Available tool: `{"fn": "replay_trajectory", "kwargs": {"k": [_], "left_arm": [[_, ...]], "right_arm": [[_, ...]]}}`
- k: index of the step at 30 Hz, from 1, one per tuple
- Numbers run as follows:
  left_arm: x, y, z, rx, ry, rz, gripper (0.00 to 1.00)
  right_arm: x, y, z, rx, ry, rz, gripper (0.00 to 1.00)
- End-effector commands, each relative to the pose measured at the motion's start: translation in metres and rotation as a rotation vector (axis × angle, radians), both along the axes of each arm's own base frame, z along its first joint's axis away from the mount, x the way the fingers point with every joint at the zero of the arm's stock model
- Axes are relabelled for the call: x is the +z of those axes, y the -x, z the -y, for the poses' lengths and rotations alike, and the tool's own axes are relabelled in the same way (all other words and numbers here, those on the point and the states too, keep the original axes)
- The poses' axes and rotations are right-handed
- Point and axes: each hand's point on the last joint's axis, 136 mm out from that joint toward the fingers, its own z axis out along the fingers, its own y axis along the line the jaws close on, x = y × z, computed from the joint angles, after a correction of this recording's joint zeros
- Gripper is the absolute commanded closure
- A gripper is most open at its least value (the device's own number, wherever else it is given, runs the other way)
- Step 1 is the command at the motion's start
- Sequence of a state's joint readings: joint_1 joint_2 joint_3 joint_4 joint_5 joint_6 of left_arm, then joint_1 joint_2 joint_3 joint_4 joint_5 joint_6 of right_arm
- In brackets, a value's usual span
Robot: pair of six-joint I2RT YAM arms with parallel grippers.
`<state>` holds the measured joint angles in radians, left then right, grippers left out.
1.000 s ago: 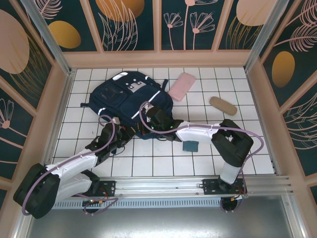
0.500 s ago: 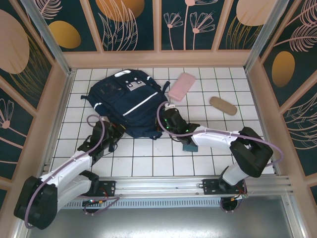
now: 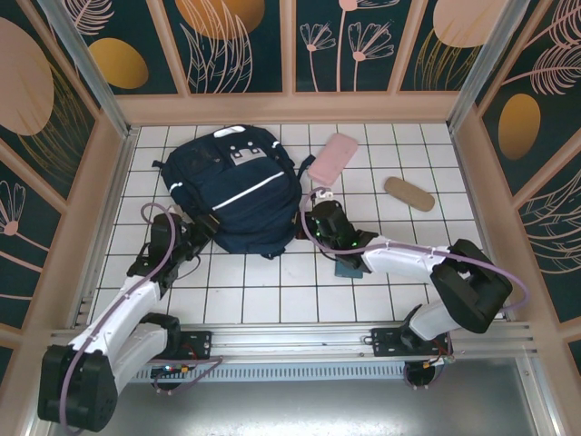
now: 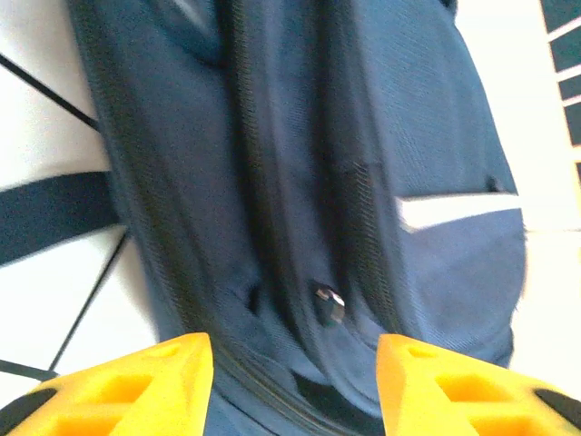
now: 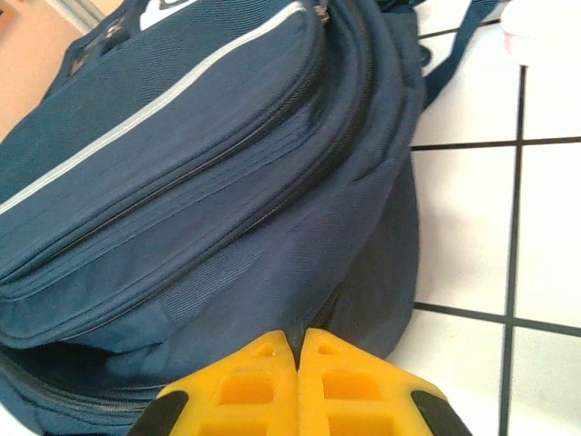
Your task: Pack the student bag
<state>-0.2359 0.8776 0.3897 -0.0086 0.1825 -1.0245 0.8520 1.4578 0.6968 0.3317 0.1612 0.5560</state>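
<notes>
The student bag [image 3: 238, 191] lies flat at the rear left of the tiled table [image 3: 272, 291], with the left gripper [image 4: 292, 354] parted and empty before its zipper pull [image 4: 329, 302] and the right gripper [image 5: 298, 350] pressed shut beside its lower edge; opening it probably calls for pinching the pull squarely, not loose fabric.

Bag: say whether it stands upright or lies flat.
Lying flat: the bag rests on the tiles, its striped front facing up toward the top camera.

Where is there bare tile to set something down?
Bare tiles lie between the arms, nearer than the large navy-blue fabric backpack, and by the right wall past the tan oval case. Crowded: the backpack's near edge, flanked by the left gripper and right gripper.
</notes>
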Motion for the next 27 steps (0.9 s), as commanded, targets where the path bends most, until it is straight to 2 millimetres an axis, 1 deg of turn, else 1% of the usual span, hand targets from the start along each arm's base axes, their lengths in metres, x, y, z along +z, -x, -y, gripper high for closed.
{"fn": "replay_trajectory", "kwargs": {"k": [1, 4, 6, 10, 12, 15, 17, 19, 22, 24, 27], "left_arm": [[0.026, 0.013, 0.033, -0.102, 0.044, 0.034, 0.49], [0.029, 0.023, 0.069, -0.171, 0.124, 0.02, 0.49], [0.031, 0.023, 0.091, -0.202, 0.156, 0.013, 0.48], [0.027, 0.014, 0.129, -0.224, 0.218, -0.036, 0.47], [0.027, 0.009, 0.143, -0.221, 0.242, -0.058, 0.47], [0.025, 0.003, 0.153, -0.19, 0.271, -0.085, 0.43], [0.018, 0.0, 0.152, -0.147, 0.275, -0.11, 0.42], [0.009, -0.003, 0.152, -0.116, 0.29, -0.137, 0.42], [-0.005, -0.004, 0.16, -0.111, 0.313, -0.191, 0.4], [-0.019, -0.004, 0.164, -0.101, 0.312, -0.235, 0.39], [-0.037, -0.005, 0.162, -0.064, 0.294, -0.286, 0.41]], "right_arm": [[0.036, -0.002, -0.026, 0.027, -0.084, 0.083, 1.0], [0.035, 0.0, -0.033, 0.039, -0.082, 0.092, 1.0], [0.034, 0.001, -0.033, 0.04, -0.084, 0.093, 1.0], [0.035, 0.005, -0.027, 0.038, -0.097, 0.101, 1.0], [0.035, 0.008, -0.024, 0.038, -0.099, 0.103, 1.0], [0.035, 0.011, -0.021, 0.037, -0.109, 0.111, 1.0], [0.035, 0.013, -0.019, 0.04, -0.113, 0.113, 1.0], [0.036, 0.015, -0.018, 0.044, -0.121, 0.119, 1.0], [0.038, 0.017, -0.017, 0.055, -0.133, 0.128, 1.0], [0.04, 0.019, -0.019, 0.068, -0.141, 0.133, 1.0], [0.042, 0.023, -0.023, 0.095, -0.154, 0.141, 1.0]]}}
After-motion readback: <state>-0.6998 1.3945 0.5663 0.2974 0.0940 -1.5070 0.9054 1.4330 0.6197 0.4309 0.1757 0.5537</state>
